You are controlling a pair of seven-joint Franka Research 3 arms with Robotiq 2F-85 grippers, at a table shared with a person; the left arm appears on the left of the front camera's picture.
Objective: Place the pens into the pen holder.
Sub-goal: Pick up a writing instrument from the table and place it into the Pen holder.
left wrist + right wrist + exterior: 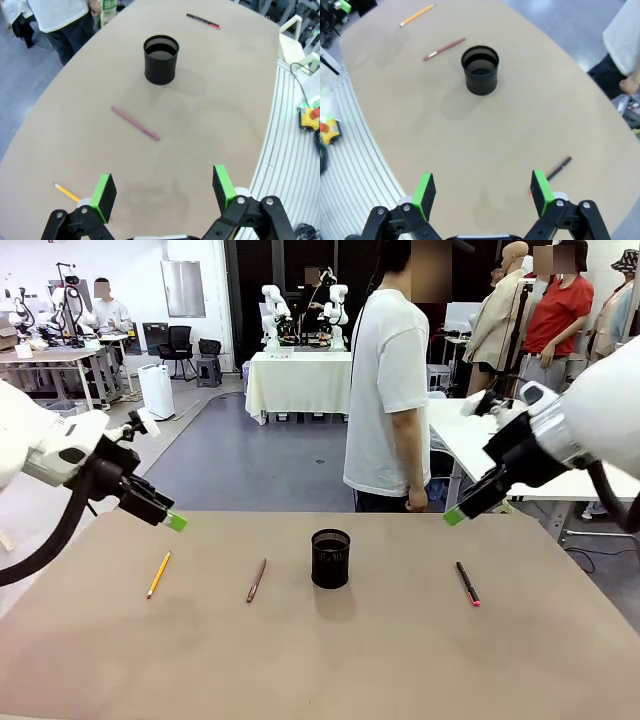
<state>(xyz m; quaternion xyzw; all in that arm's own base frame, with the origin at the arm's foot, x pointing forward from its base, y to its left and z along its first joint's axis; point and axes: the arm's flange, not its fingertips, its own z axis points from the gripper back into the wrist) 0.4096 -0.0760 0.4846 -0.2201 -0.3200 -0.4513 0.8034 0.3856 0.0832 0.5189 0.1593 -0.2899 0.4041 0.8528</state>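
The black pen holder stands upright and empty in the middle of the tan table; it also appears as a dark cup. Three pens lie flat on the table: a yellow pencil at the left, a reddish-brown pen just left of the holder, and a black pen with a red end at the right. My left gripper hovers open above the table's left side. High over the right side, my right gripper is open too.
A person in a white T-shirt stands at the table's far edge, hands down. The table's curved edge drops to a ribbed grey floor strip, where a yellow box with a red button sits.
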